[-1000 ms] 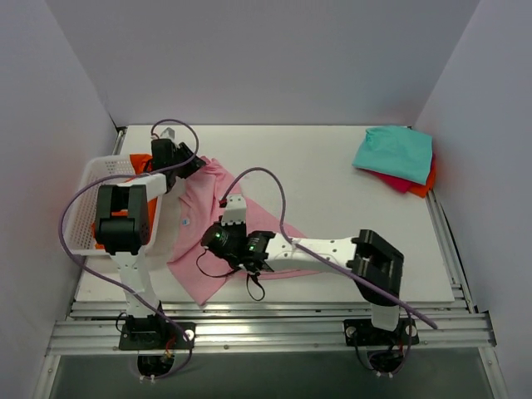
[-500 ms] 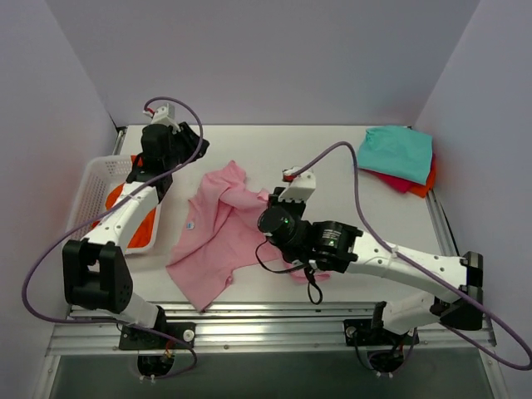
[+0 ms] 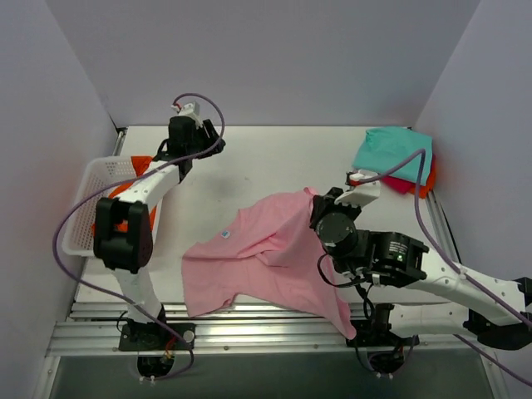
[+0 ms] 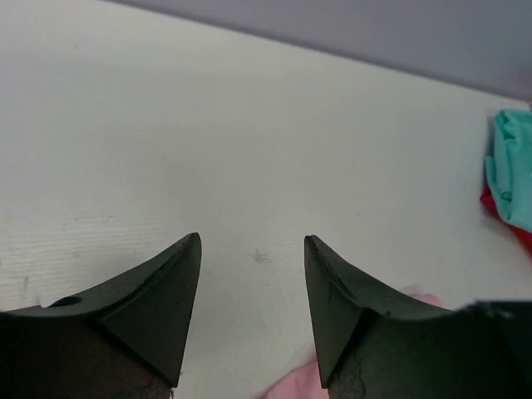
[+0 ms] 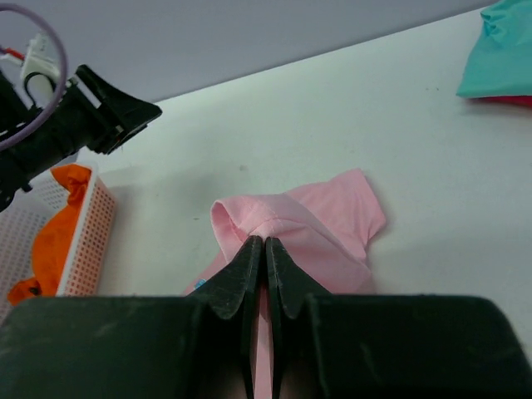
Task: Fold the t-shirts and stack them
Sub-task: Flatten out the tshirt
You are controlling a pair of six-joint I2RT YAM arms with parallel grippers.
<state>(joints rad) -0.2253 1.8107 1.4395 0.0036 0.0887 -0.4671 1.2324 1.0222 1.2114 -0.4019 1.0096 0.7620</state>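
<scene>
The light pink t-shirt (image 3: 258, 253) lies partly spread at the table's front middle. My right gripper (image 3: 314, 199) is shut on a fold at its far right edge, and the right wrist view shows the fingers pinched on the pink cloth (image 5: 324, 216). My left gripper (image 3: 213, 136) is open and empty at the back left, above bare table. In the left wrist view its jaws (image 4: 252, 249) stand apart, with a bit of pink (image 4: 295, 384) below. The teal t-shirt (image 3: 395, 152) lies on the red t-shirt (image 3: 397, 183) at the back right. The orange t-shirt (image 3: 125, 223) is in the basket.
The white mesh basket (image 3: 83, 218) stands at the left edge, also seen in the right wrist view (image 5: 90, 241). Grey walls close in the left, back and right sides. A metal rail runs along the front edge (image 3: 266, 320).
My right gripper has pulled the pink shirt rightward across the table, spreading it out. My left gripper has risen higher at the back left.
</scene>
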